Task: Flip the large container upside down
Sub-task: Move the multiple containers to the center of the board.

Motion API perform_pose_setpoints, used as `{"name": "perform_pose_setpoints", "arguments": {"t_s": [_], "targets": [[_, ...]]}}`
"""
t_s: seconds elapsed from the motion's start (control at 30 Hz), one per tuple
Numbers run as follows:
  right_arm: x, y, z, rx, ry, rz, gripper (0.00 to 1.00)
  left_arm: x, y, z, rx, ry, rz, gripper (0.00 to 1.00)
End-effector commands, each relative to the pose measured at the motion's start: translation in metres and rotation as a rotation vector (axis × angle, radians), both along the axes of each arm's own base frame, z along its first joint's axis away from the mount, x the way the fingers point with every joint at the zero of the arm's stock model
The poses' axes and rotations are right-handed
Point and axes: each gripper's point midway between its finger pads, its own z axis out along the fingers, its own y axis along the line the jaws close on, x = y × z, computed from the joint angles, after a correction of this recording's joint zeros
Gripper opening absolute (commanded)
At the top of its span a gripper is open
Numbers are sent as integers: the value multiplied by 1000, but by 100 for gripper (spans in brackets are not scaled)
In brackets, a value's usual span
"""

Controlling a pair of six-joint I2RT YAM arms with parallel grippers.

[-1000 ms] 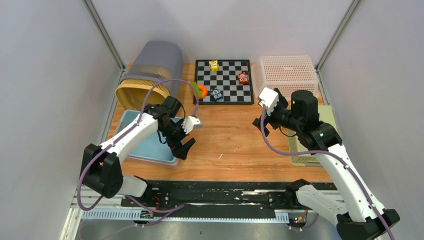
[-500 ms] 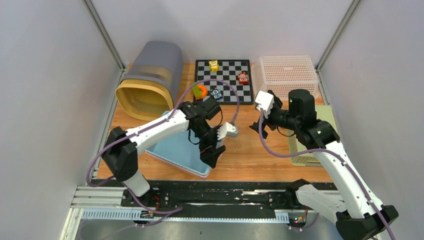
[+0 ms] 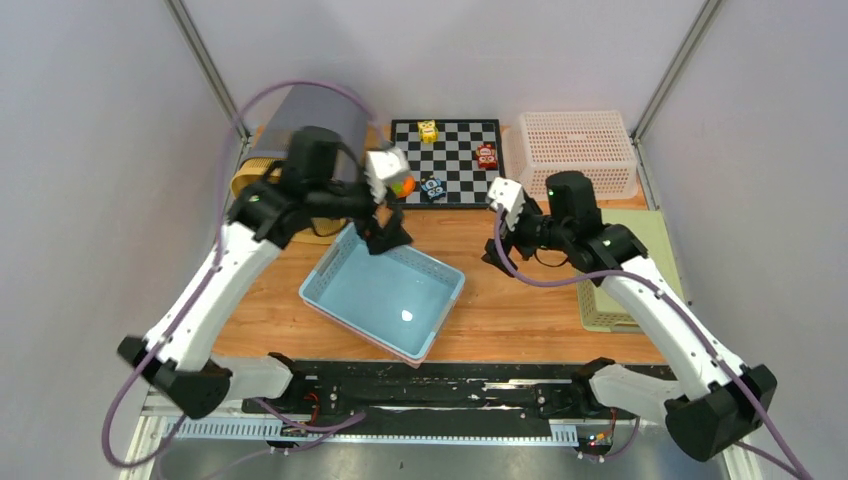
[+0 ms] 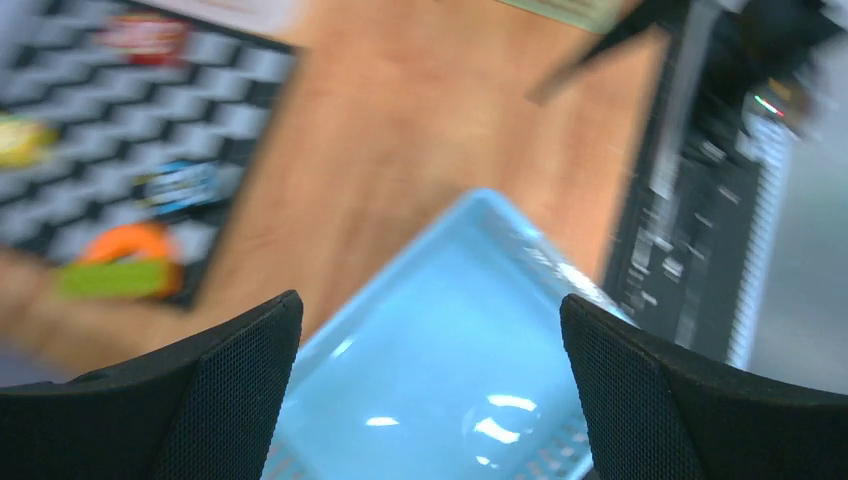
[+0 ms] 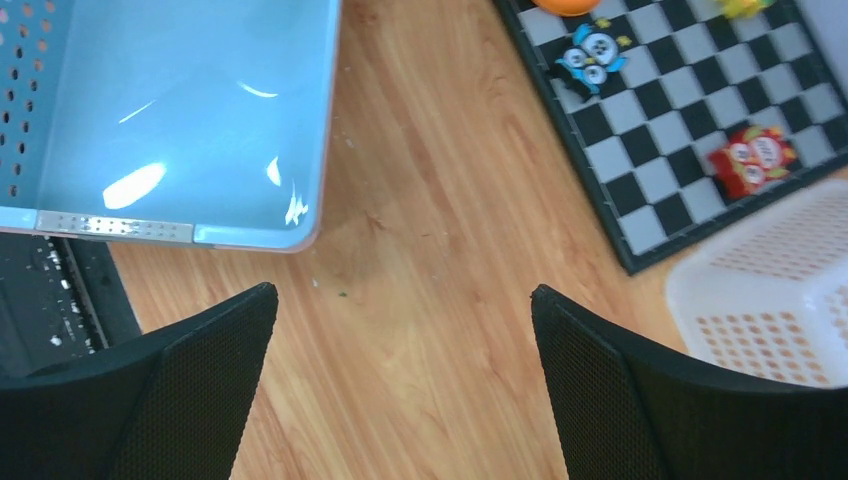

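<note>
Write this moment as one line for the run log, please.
blue container: opening up, not yet flipped | left hand: open, empty, above its far corner | right hand: open, empty, over table

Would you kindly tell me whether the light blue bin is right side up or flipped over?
Right side up: the light blue bin shows its open, empty interior to the overhead camera.

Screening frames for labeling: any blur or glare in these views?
Left wrist: heavy motion blur, chessboard and blue bin smeared. Right wrist: sharp, glare streaks on the blue bin floor. Top external: sharp, one bright specular spot in the blue bin.
</note>
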Motion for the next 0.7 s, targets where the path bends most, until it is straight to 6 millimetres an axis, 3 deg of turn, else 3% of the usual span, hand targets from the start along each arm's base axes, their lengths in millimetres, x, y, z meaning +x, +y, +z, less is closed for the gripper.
{"name": "perform_pose_setpoints", "arguments": {"t_s": [0.0,0.17,0.33,0.47,0.67], "targets": [[-9,29,-28,-30,96,54,99,63,79,28,-75,-104,433,100],[-13,55,-53,-111,143,82,99,76,161,21,-116,-137,718,100],[-9,71,-78,-155,241,47,98,69,213,0,-90,-153,898,100],[-3,73,-98,-208,269,10,98,65,235,-28,-60,-154,971,100],[11,61,-119,-306,249,-48,99,65,252,-58,-29,-174,993,100]]}}
